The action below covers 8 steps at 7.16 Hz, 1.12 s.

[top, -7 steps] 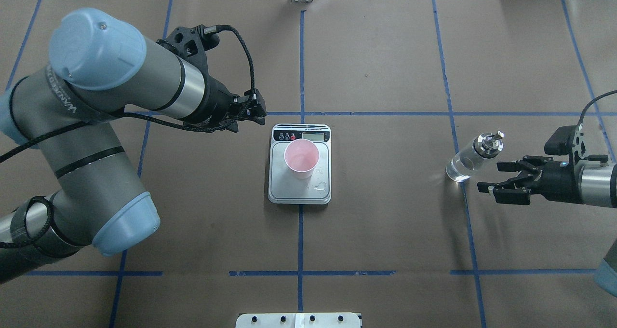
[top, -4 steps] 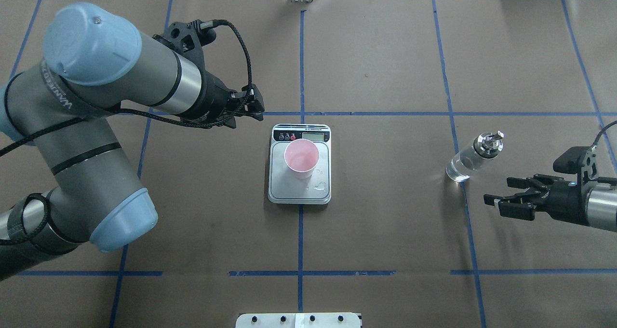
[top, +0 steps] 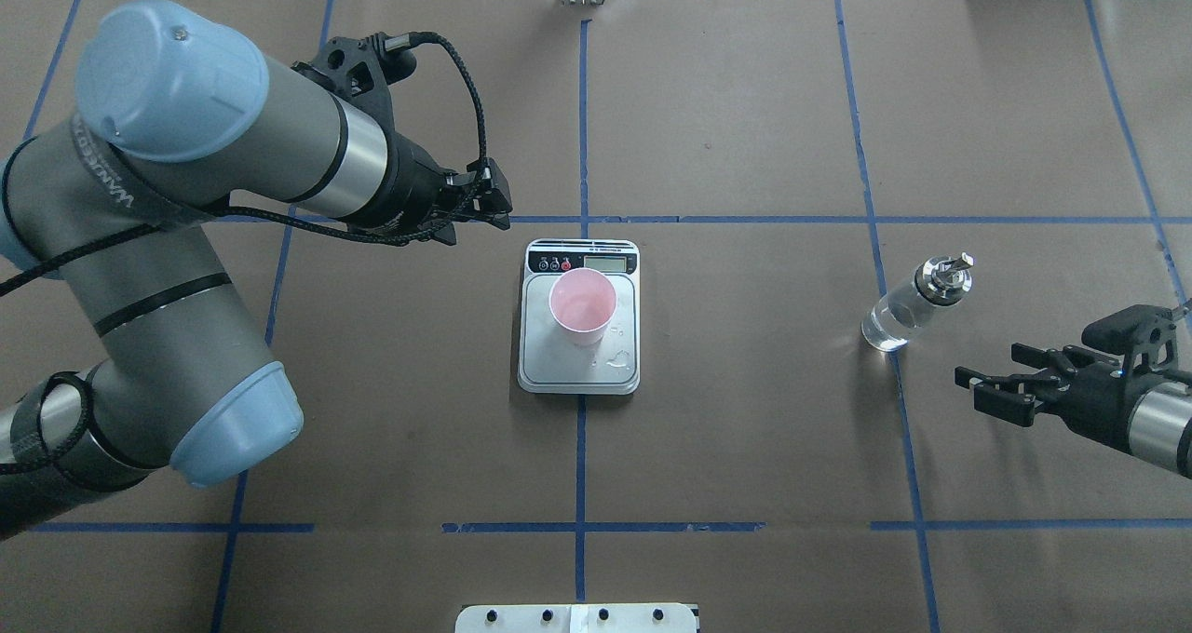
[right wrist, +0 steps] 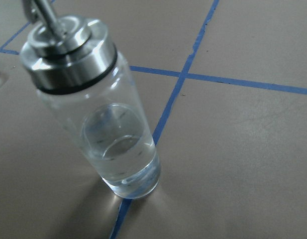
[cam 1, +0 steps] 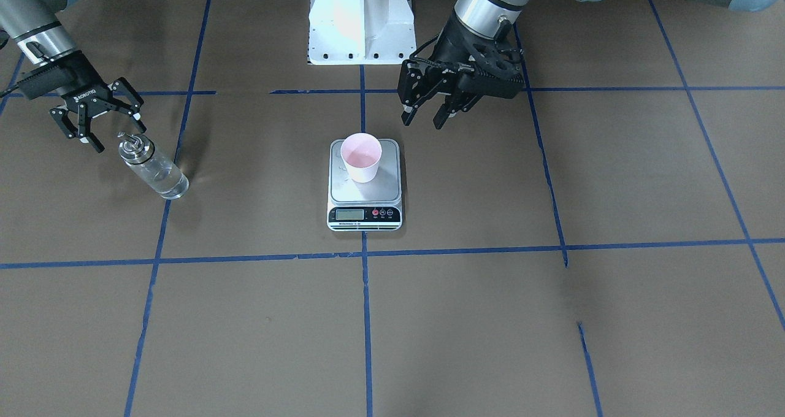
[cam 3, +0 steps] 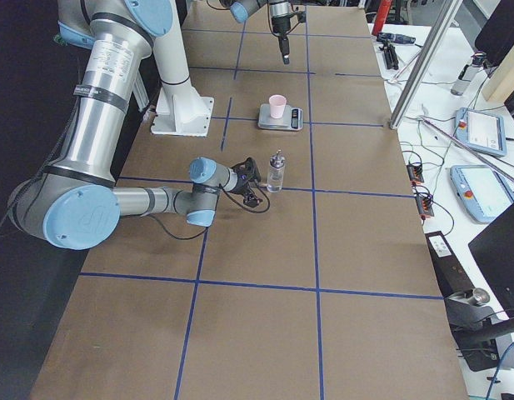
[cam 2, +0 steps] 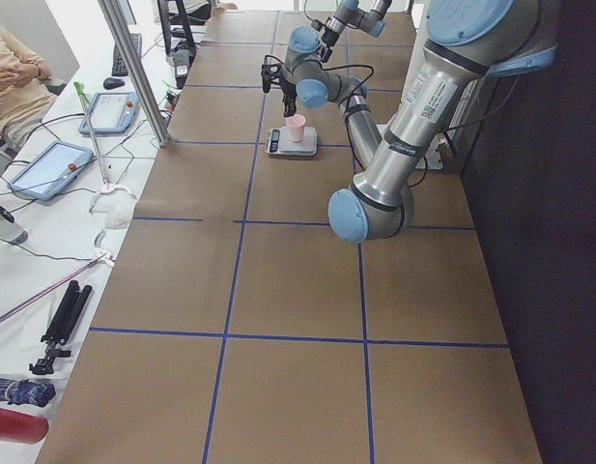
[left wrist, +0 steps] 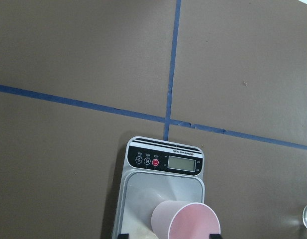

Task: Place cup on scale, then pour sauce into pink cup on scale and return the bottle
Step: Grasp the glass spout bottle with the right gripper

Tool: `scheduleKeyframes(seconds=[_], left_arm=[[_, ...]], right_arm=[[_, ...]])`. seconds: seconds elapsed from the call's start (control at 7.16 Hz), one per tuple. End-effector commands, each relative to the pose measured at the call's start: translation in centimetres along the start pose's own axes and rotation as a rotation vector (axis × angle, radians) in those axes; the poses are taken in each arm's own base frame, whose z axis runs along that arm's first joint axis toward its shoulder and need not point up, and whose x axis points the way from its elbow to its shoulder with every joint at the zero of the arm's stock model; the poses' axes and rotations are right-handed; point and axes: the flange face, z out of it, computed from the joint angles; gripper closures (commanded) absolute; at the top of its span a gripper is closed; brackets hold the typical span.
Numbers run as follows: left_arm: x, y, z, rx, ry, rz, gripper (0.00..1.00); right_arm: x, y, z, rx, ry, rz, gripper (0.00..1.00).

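The pink cup (top: 582, 307) stands upright on the scale (top: 545, 354) at the table's middle; it also shows in the front view (cam 1: 361, 156) and the left wrist view (left wrist: 185, 221). The glass bottle (top: 908, 312) with its silver cap stands alone on a blue tape line to the right, with clear sauce (right wrist: 121, 154) in its lower part. My right gripper (top: 973, 389) is open and empty, apart from the bottle on the side nearer the robot. My left gripper (top: 484, 207) is open and empty, raised to the left of the scale (cam 1: 386, 187).
A few droplets (top: 615, 361) lie on the scale's platform beside the cup. The white robot base plate (cam 1: 362, 18) stands on the near side of the scale. Blue tape lines grid the brown table cover. A metal post (cam 2: 133, 68) and tablets (cam 2: 46, 164) stand off the table's far side.
My right gripper has drawn back from the bottle, toward the table's right edge and nearer the robot, still open. The left arm has shifted slightly. Bottle, cup and scale have not moved.
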Motion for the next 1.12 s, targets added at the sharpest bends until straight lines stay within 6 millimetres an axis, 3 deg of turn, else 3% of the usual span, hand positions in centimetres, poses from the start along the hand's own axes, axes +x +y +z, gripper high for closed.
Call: scheduleKeyframes(seconds=[0.0, 0.14, 0.28, 0.56, 0.7, 0.84, 0.98], left_arm=[[0.1, 0.0, -0.1, 0.000, 0.001, -0.001, 0.37], [-0.1, 0.0, 0.0, 0.000, -0.002, -0.002, 0.37], [-0.1, 0.0, -0.1, 0.000, -0.001, -0.003, 0.37], [-0.4, -0.5, -0.2, 0.011, -0.005, -0.006, 0.35], [-0.5, -0.7, -0.2, 0.015, -0.008, -0.009, 0.34], [-0.6, -1.0, -0.1, 0.017, -0.012, -0.012, 0.34], [-0.6, -1.1, -0.1, 0.018, -0.012, -0.011, 0.34]], right_arm=[[-4.9, 3.3, 0.4, 0.109, 0.055, -0.075, 0.05], [-6.3, 4.9, 0.6, 0.164, 0.106, -0.117, 0.06], [-9.0, 5.8, 0.3, 0.223, 0.114, -0.120, 0.06], [-10.6, 4.2, -0.2, 0.279, 0.159, -0.130, 0.06], [-10.3, 4.0, 0.0, 0.301, 0.182, -0.136, 0.06], [-10.0, 2.6, 0.3, 0.335, 0.199, -0.090, 0.06], [-11.0, 1.8, 1.7, 0.350, 0.226, -0.044, 0.04]])
